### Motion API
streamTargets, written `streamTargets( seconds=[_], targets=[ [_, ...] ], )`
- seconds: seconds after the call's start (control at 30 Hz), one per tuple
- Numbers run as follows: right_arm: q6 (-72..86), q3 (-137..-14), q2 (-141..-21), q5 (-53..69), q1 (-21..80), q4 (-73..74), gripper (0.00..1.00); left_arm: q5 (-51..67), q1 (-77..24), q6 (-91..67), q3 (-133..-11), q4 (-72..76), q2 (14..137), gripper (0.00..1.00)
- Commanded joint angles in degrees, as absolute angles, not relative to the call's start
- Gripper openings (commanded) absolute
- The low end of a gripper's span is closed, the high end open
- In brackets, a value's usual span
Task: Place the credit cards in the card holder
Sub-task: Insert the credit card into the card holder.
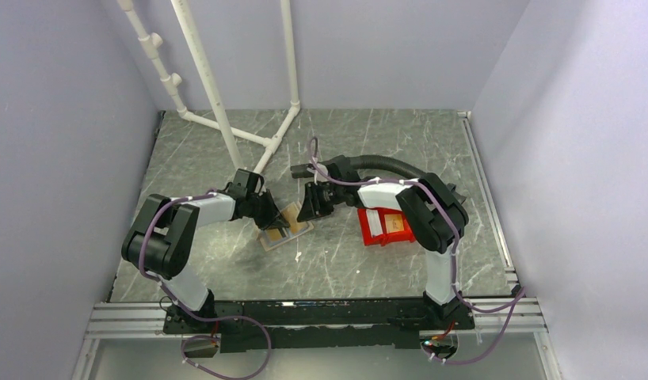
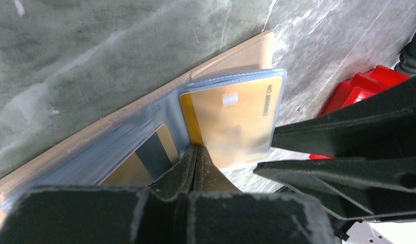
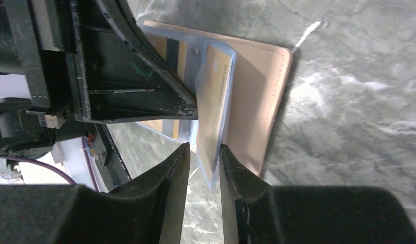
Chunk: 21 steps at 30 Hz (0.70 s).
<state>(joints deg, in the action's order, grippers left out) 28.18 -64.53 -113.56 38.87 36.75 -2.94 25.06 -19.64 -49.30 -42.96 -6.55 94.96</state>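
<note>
The left gripper (image 2: 196, 154) is closed at the fold of the holder (image 2: 246, 51), probably to pin it flat. The right gripper (image 3: 203, 157) is set around the raised sleeve (image 3: 198, 61) containing a gold card (image 3: 216, 101); whether it is firmly grasped cannot be told. The holder lies open, just left of the bin (image 1: 384, 226).

The tan card holder (image 1: 284, 227) lay open, cover down, its clear plastic sleeves (image 2: 119, 145) lifted. A gold card (image 2: 236, 122) sat inside the raised sleeve, printed number showing. A second gold card (image 2: 157, 150), dark-striped, filled the neighbouring sleeve. A tan-orange card (image 1: 395, 225) lay apart, rightward.
</note>
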Motion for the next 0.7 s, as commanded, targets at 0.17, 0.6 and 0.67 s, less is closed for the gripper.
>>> streamTargets(
  seconds=[0.17, 0.6, 0.67],
  targets=[
    [26.05, -66.42, -110.5, 39.04, 39.57, -1.98, 0.21, 20.86, -20.21, -48.72, -40.69, -6.92, 92.25, 0.09],
    [21.84, -69.61, -109.56, 29.9, 43.15, 4.89, 0.01, 14.19, -20.13, -51.73, -46.31, -21.56, 76.42, 0.67],
    [21.49, -70.13, -109.37, 28.71, 43.68, 5.61, 0.0, 11.45, -20.15, -53.45, -49.28, -24.44, 77.85, 0.98]
  ],
)
